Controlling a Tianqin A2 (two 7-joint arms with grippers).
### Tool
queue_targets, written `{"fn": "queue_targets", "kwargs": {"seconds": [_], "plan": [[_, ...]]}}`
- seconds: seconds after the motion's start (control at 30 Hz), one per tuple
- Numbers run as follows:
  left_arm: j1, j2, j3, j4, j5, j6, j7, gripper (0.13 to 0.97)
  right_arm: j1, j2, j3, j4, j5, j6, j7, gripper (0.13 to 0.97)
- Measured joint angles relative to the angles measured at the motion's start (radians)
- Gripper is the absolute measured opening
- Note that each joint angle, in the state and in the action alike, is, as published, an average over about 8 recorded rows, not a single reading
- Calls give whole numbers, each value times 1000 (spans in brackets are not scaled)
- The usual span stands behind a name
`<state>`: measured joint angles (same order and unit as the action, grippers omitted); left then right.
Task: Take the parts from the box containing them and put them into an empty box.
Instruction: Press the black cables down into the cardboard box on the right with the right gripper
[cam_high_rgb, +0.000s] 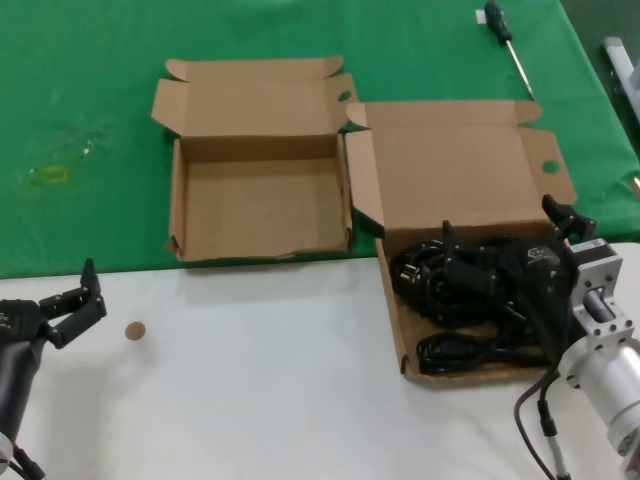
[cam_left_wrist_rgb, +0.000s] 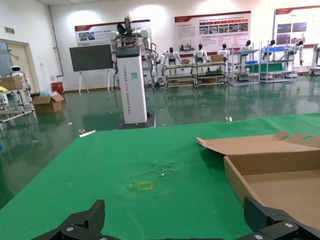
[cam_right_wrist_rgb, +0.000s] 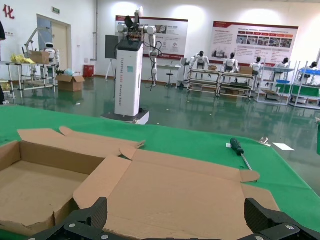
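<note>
Green cloth (cam_high_rgb: 90, 110) covers the far half of the table, and the near half is white (cam_high_rgb: 260, 400). Black cords (cam_high_rgb: 455, 290) lie in a tangled heap in the bigger brown box (cam_high_rgb: 455, 175), on the robot's right side. The right claw (cam_high_rgb: 505, 260) hangs just over that heap with its fingers spread wide, holding nothing. Just beside this box, on its left, sits the smaller box (cam_high_rgb: 260, 205), with nothing in it and a ragged front wall.

The cords look knotted together, so the claw might lift two bundles at once, or a loop might slip out and fall on the table. A loop could also catch on the box wall and drag the box along.

The left claw (cam_high_rgb: 70, 305) waits low at the near left, open and holding nothing. A small brown disc (cam_high_rgb: 134, 331) lies near it, and a screwdriver (cam_high_rgb: 508, 42) lies far back on the cloth.
</note>
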<state>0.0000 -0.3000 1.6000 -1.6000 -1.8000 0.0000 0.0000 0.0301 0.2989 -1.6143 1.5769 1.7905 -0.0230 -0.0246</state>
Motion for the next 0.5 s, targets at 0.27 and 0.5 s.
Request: {"fn": "queue_targets", "kwargs": {"seconds": [0.27,0.5], "plan": [[0,0,0,0,0,0,0,966,0,0,0,0,0,0,0,966],[0,0,0,0,0,0,0,966,0,0,0,0,0,0,0,966]]}}
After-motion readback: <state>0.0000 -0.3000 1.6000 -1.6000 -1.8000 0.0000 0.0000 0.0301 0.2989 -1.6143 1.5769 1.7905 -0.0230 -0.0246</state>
